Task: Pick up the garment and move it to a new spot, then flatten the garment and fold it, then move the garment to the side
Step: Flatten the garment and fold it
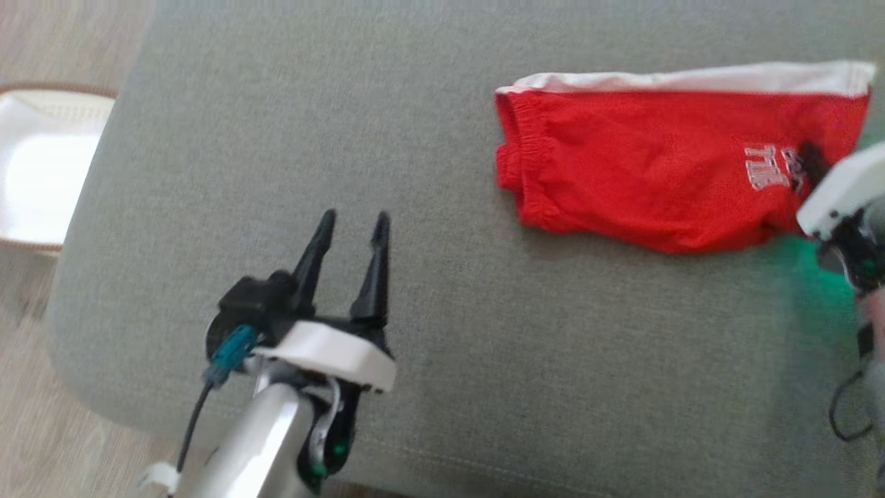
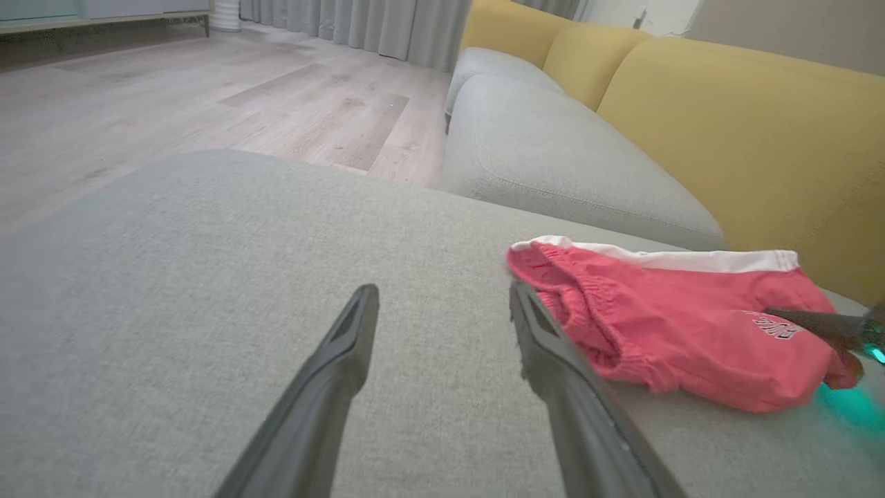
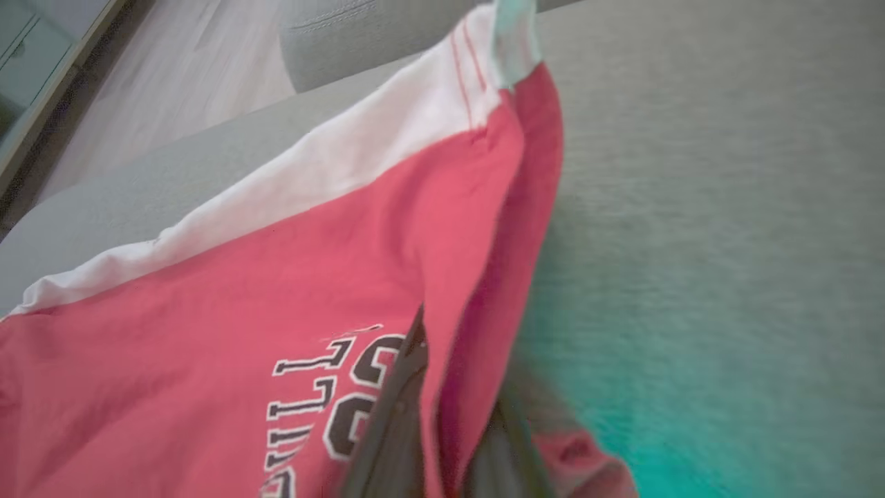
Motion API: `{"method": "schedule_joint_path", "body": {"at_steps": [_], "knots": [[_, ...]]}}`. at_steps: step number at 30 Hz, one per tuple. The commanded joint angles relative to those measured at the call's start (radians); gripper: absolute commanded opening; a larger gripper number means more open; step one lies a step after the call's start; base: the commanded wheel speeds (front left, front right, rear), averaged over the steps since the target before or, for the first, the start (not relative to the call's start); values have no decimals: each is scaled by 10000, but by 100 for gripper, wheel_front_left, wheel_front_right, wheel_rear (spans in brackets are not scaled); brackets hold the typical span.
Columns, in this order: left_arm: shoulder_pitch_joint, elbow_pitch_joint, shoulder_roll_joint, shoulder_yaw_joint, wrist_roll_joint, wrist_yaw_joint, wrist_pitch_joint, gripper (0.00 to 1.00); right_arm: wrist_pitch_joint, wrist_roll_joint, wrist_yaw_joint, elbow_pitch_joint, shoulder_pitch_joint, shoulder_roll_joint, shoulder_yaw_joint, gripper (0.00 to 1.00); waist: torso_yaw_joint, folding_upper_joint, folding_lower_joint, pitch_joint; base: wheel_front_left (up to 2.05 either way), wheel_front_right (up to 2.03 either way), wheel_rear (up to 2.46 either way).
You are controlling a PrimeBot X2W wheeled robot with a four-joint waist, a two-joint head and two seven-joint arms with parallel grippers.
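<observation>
Nearest the robot, the left gripper (image 1: 355,218) is held above the grey cushion (image 1: 429,360) with its fingers (image 2: 346,353) spread wide and nothing between them. The garment (image 1: 643,173) is seen well off to that gripper's right, lying flat on the same cushion and touched by neither left finger. It is a pair of red shorts, with a gathered waistband turned toward the left gripper and a white band (image 1: 691,79) along the far edge.

Block lettering (image 3: 325,394), dark with a white outline, is printed near the garment's right end. It is partly covered and no word can be read with certainty.

At that end the right gripper (image 3: 449,387) is closed on a fold of the red cloth, which is pinched between its two fingers (image 3: 394,429). A green glow is cast on the cushion beside it.

Farther off, a white basket (image 1: 41,173), a wooden floor (image 2: 207,90) and a yellow backrest (image 2: 760,138) are seen.
</observation>
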Motion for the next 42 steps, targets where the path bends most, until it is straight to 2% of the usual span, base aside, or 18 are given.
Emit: {"method": "schedule_joint_path", "body": {"at_steps": [1,8,13,18,22,26,29,33,34,35,36,42], "knots": [[121,-218,118,510,120,-113,-58,100,-159,98,-7,-272,139,-209,-60,0,-253,-1,0,-384,0,0,0],[1305,-223,206,1508,623,-674,-58,100,-547,80,-7,-72,758,-1129,-1532,0,-659,-1,0,-1105,0,0,0],[1819,-250,-9,1887,1020,-1037,-58,100,-514,-543,-7,-221,519,-1549,-2521,0,-642,-1,0,-1272,0,0,0],[1961,-239,-274,2060,1205,-1314,-58,100,147,-1070,-7,-1194,87,-762,-2236,0,-498,-1,0,-1154,0,0,0],[1833,-125,-371,1886,1240,-1525,-58,100,704,-1691,-7,-1772,-173,356,-1764,0,-266,-1,0,-848,0,0,0],[1599,8,-395,1516,1082,-1629,-59,100,1030,-2453,-7,-1801,-274,1469,-1430,0,18,-1,0,-570,0,0,0],[1435,108,-398,1266,889,-1573,-59,100,973,-2938,-7,-1689,-175,1896,-1368,0,253,-1,0,-532,0,0,0],[1397,260,-399,1267,816,-1436,-59,100,671,-3317,-7,-1543,71,2125,-1394,0,422,-1,0,-611,0,0,0],[1421,282,-400,1308,805,-1415,-59,100,564,-3352,-7,-1533,99,2161,-1373,30,416,-1,0,-630,0,0,0],[1450,300,-400,1352,800,-1401,-59,100,435,-3382,-7,-1543,127,2194,-1307,82,390,-1,0,-650,0,0,0],[1483,314,-400,1397,807,-1390,-59,100,354,-3380,-7,-1534,164,2227,-1240,100,340,-1,0,-680,0,0,0],[1686,449,-401,1640,813,-1458,-59,100,90,-2806,-7,-1950,707,2373,-159,100,-180,-1,0,-1049,0,0,0]]}}
